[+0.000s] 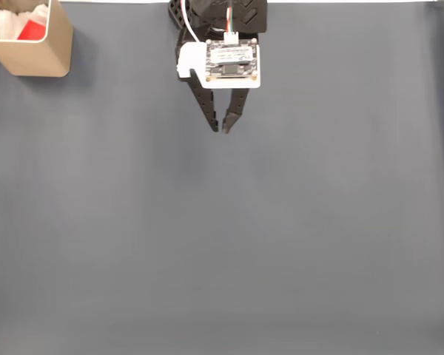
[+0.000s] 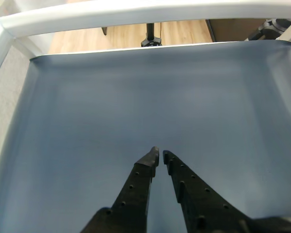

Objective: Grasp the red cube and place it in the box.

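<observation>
Dark blue-grey mat [image 1: 222, 244] covers nearly the whole table in the fixed view, bare apart from the arm and one container; in the wrist view the same mat [image 2: 136, 107] runs up to a white frame rail [image 2: 150, 12] with wood floor [image 2: 126, 36] and a black stand foot [image 2: 150, 39] beyond it.

Arm [image 1: 226, 18] comes in from the top centre of the fixed view, black body, white plate with a small circuit board [image 1: 229, 65] (wires run up from it).

The box [image 1: 41, 52] sits at the top left corner of the fixed view, tan outer walls, white inside, cut off by the picture's edge. It is well apart from the arm.

Gripper [image 1: 223, 129] points down the picture in the fixed view, black fingers converging to tips that are almost touching, nothing between them. Wrist view agrees: gripper [image 2: 159, 154] tips nearly meet with a thin sliver of mat between, so closed and empty. It hangs over bare mat.

The red cube [image 1: 34, 31] is inside the box, against its right inner wall in the fixed view, partly hidden by the rim (white material beside it, cannot tell what).
</observation>
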